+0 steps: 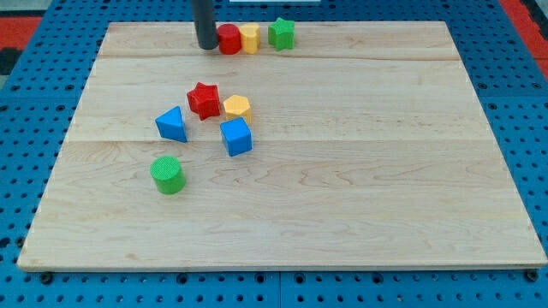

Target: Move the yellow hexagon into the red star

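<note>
Yellow hexagon (237, 106) sits mid-board, toward view's left of centre, just beside red star (204, 99) on star's right. Looks touching or a hair apart; can't tell which. Hex: small flat-topped block, orange-yellow, top face paler than sides, edges clean. Star: bright red, points out in all directions, one point aimed at hex.

Judgement: task looks abt done, or needs only a short nudge leftward from hex's right side.

Blue cube (236, 136) directly below hex, near it, tilted corner-on. Blue triangle (172, 125) to lower left of star. Green cylinder (168, 174) further down-left, apart from cluster.

Top edge: red cylinder (229, 39), yellow block (249, 38) (shape unclear), green star (281, 33) in a row; first two touching.

My tip (206, 47) at top edge, just left of red cylinder, prob touching it; well apart from hex. No claw on this rig, just the rod, so nothing to open or close.

Wooden board (385, 171) on blue pegboard (26, 171).
</note>
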Controlling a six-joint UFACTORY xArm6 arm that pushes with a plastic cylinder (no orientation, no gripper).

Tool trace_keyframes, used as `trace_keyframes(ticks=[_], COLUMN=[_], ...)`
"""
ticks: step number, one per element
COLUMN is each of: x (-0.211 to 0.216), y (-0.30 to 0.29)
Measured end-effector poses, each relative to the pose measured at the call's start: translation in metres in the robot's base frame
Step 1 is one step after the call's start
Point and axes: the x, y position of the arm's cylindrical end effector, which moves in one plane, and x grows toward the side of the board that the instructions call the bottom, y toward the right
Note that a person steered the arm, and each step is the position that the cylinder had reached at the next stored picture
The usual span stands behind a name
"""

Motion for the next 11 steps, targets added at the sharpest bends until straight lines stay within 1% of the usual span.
trace_keyframes(ticks=[1, 2, 3, 4, 5, 6, 7, 8, 9, 10, 11], x=[0.000, 0.031, 0.059, 0.125, 0.175, 0.187, 0.187, 0.194, 0.184, 0.153, 0.161], y=[0.030, 0.034, 0.137, 0.176, 0.176, 0.158, 0.121, 0.096, 0.065, 0.039, 0.022])
